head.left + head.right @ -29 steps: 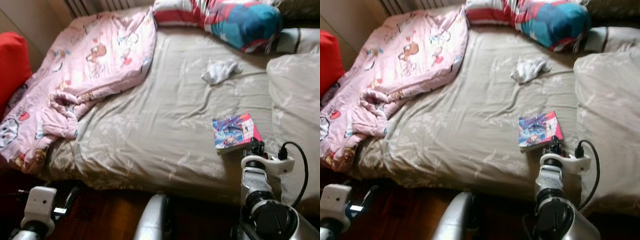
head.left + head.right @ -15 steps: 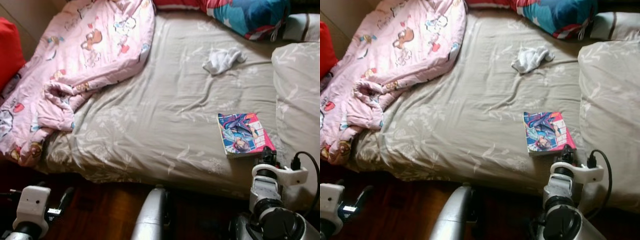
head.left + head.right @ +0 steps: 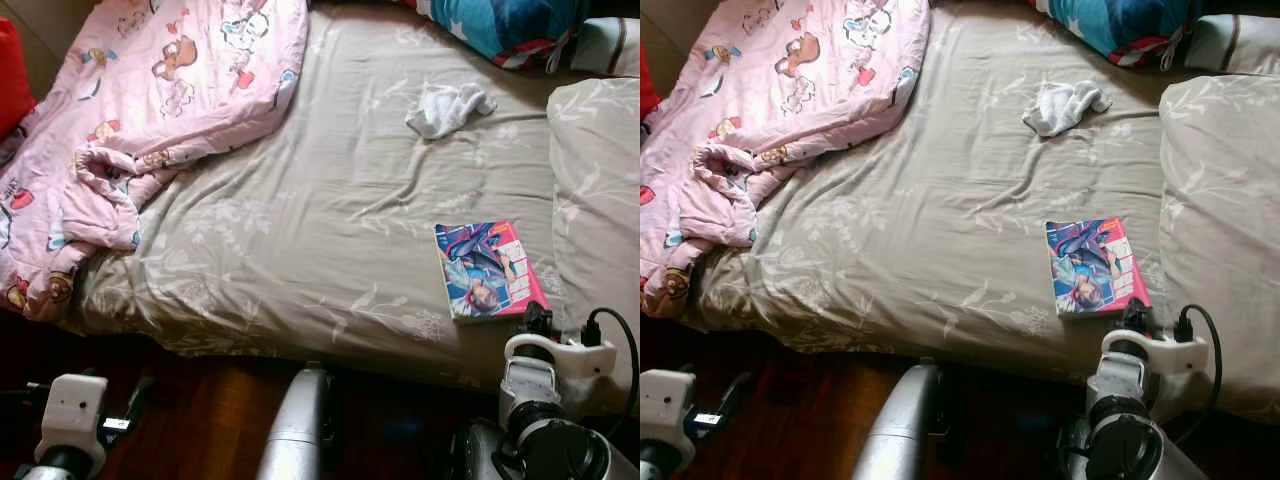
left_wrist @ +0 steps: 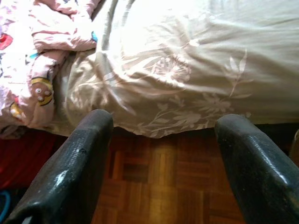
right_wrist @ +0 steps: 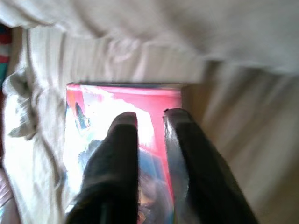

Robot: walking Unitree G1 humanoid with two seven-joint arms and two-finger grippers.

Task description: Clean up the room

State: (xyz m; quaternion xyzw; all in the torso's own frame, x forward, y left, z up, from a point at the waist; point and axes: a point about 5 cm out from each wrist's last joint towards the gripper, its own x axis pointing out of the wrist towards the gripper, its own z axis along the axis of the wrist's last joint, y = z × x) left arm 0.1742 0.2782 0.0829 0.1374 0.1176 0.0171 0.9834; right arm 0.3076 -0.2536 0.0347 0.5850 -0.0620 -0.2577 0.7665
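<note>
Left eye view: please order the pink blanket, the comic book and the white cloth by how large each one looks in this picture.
1. pink blanket, by far the largest, and part of it runs out of the picture.
2. comic book.
3. white cloth: clearly smaller than the book in apparent size, and it lies farther from the camera.

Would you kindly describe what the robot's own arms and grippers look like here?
Both arms are silver with white wrist housings. The right arm has a dark round joint and a black cable looping beside its wrist. The left gripper has two broad, textured black fingers; the right gripper has two long, glossy black fingers with rounded tips.
</note>
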